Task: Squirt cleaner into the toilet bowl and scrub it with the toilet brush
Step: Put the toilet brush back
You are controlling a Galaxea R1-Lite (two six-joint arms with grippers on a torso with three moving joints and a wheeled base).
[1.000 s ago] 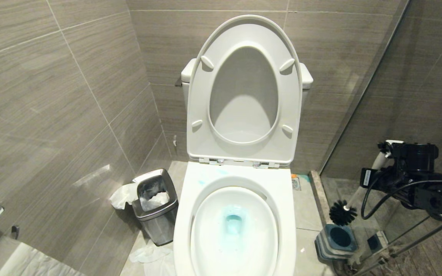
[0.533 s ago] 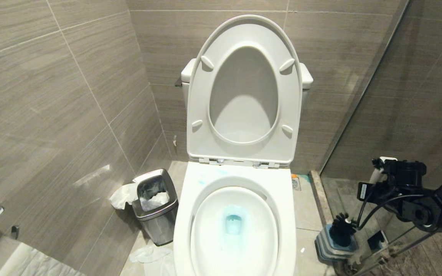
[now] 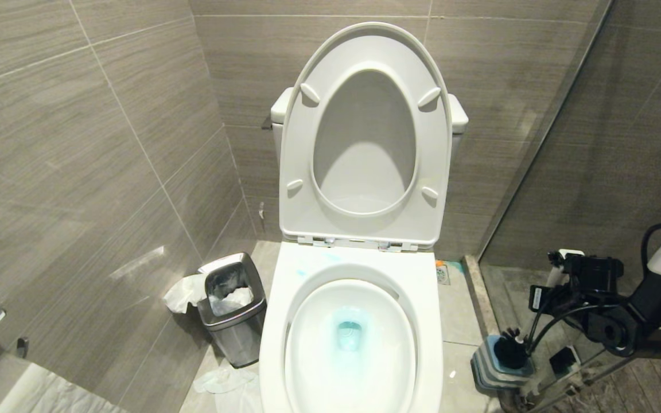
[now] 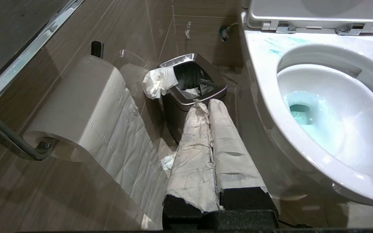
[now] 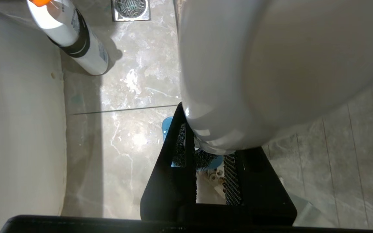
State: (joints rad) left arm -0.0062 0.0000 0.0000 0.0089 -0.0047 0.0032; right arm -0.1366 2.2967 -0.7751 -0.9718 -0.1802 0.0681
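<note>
The right gripper (image 3: 560, 274) is low at the right of the toilet, beside the glass partition, its jaws pinching the white handle of the brush (image 3: 510, 351). The handle's top pokes out above the gripper, and in the right wrist view the rounded white handle fills the space between the black fingers (image 5: 176, 155). The black bristle head sits inside the blue-grey holder (image 3: 485, 367) on the floor, just right of the bowl (image 3: 431, 321).

The bowl stands with seat and lid raised against the tank. Pale blue cleaner (image 3: 349, 332) tints the water at the drain and leaves faint smears on the rim's back left.

The left gripper (image 4: 209, 142) is parked low on the bowl's left, its paper-wrapped jaws pressed together and holding nothing, pointing towards the steel bin (image 4: 202, 94). Tissue hangs over the bin's edge, and a paper roll (image 4: 76, 106) on a wall holder trails a long sheet downwards.

A white spray bottle (image 5: 73, 38) with a dark band stands on the floor near a drain grate (image 5: 130, 8).
</note>
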